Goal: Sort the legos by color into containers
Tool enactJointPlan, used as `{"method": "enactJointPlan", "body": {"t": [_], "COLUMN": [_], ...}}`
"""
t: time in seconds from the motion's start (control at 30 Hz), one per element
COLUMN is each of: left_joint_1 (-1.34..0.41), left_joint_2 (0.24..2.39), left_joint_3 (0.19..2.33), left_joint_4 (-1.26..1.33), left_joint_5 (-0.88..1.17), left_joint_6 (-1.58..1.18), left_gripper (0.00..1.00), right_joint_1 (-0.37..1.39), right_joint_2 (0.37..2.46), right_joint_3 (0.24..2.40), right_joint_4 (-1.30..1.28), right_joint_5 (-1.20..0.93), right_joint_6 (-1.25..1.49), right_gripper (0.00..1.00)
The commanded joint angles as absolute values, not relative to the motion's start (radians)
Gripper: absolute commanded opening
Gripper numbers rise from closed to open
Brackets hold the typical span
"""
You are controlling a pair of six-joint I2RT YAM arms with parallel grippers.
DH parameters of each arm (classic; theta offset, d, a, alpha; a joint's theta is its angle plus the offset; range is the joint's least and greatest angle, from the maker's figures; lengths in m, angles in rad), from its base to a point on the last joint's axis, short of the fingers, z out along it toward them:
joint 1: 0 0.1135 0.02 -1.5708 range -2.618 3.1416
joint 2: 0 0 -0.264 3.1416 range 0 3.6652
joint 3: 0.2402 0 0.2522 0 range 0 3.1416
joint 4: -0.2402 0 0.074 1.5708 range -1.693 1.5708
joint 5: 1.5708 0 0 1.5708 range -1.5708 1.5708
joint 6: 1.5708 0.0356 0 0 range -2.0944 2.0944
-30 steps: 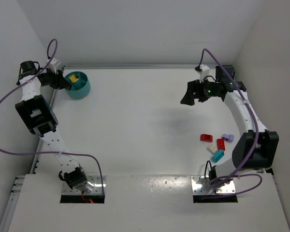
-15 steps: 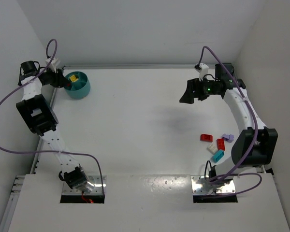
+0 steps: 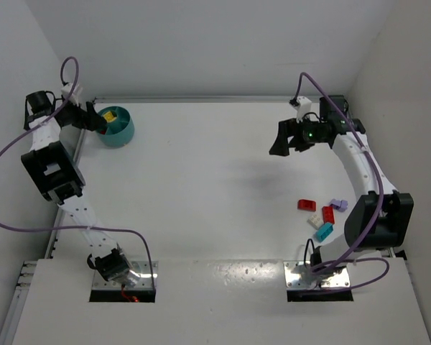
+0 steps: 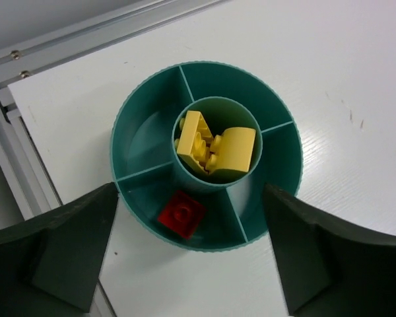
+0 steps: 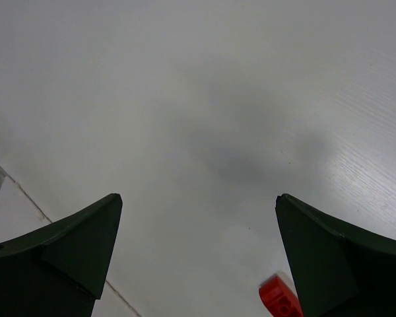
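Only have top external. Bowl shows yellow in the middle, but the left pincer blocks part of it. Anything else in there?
Observer: Yes. The left wrist view shows one red brick in an outer compartment of the bowl, the one at the bottom of that view.
Operator: How many yellows?
Observer: At least two yellow bricks piled in the centre cup. I cannot tell the exact count.
Operator: Is the left pincer holding anything?
Observer: No. The left pincer is open above the bowl, with nothing in its grip.
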State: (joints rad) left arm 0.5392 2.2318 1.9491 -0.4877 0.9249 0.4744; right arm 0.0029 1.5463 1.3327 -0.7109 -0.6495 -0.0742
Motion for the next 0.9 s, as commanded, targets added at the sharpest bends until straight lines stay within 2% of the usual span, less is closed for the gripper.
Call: {"method": "enactJointPlan", "body": {"t": [0.0,0.17,0.27,0.4,0.47,0.7,0.87], "left_joint_1": [0.566,0.549,0.470,0.307,0.255,0.196,0.172], "left_joint_2": [2.073,1.832,1.687,1.617,1.588,1.424,1.358], "left_joint_3": [1.895,1.806,1.753,1.743,1.692,1.442,1.371], "left_joint_4": [-0.367,-0.367,-0.483,-0.753,-0.879,-0.907,-0.864], "left_joint_5": [0.948,0.881,0.746,0.598,0.691,1.006,1.043], "left_joint_6": [0.383,0.278,0.349,0.443,0.476,0.503,0.503], "left_gripper": [1.00,1.00,1.00,1.00,1.00,1.00,1.00], "right_joint_1": [0.009,0.000,-0.009,-0.018,-0.028,-0.046,-0.057], "right_joint_2": [1.464,1.393,1.359,1.350,1.329,1.293,1.391], "right_joint_3": [1.299,1.211,1.163,1.092,1.016,0.867,0.867], "right_joint_4": [-0.689,-0.762,-0.871,-0.916,-0.916,-0.839,-0.853], "right_joint_5": [-0.554,-0.387,-0.362,-0.244,-0.186,-0.126,-0.159], "right_joint_6": [-0.084,-0.231,-0.411,-0.541,-0.648,-0.941,-1.035], "right_gripper": [1.00,1.00,1.00,0.94,0.92,0.91,0.89]}}
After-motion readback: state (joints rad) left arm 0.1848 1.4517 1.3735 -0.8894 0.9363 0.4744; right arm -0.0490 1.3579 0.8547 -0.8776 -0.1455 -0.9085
